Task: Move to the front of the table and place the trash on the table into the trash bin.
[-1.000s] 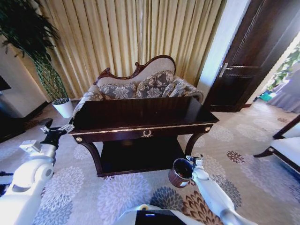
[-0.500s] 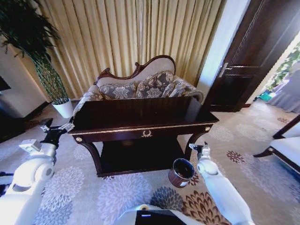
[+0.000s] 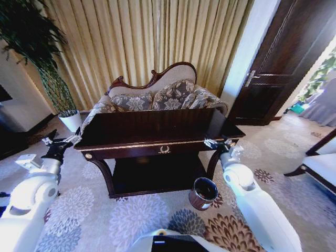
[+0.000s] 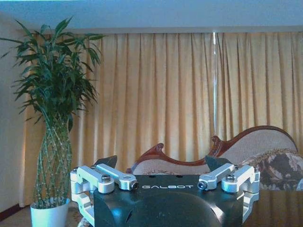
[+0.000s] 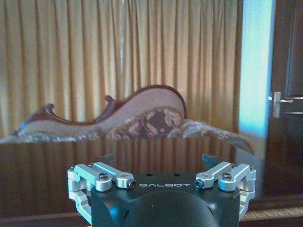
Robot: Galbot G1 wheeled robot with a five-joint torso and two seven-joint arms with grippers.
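Two grippers: both hover above table-top height, one at each end of the table (image 3: 157, 128), and you hold nothing in either.
Right gripper (image 3: 216, 143): it hangs at the front edge near the right corner, about 4 o'clock from the table's centre; both wrist views show the jaws spread wide and empty.
Left gripper (image 3: 62, 140): it waits just off the left end, about 8 o'clock from centre, jaws also apart.
Table top: from the head view it looks bare and glossy; you cannot make out any paper scrap or bottle on it, so check before you reach.
Trash bin (image 3: 203, 192): it stands upright on the carpet at about 5 o'clock, beside the right front leg and below the right gripper.
Step in hand: likely the last piece is done or you are lining up for another look.
Advice: scan the far edge and corners, keep the right wrist clear of the gold trim, and lower straight over the bin's mouth when you drop anything.
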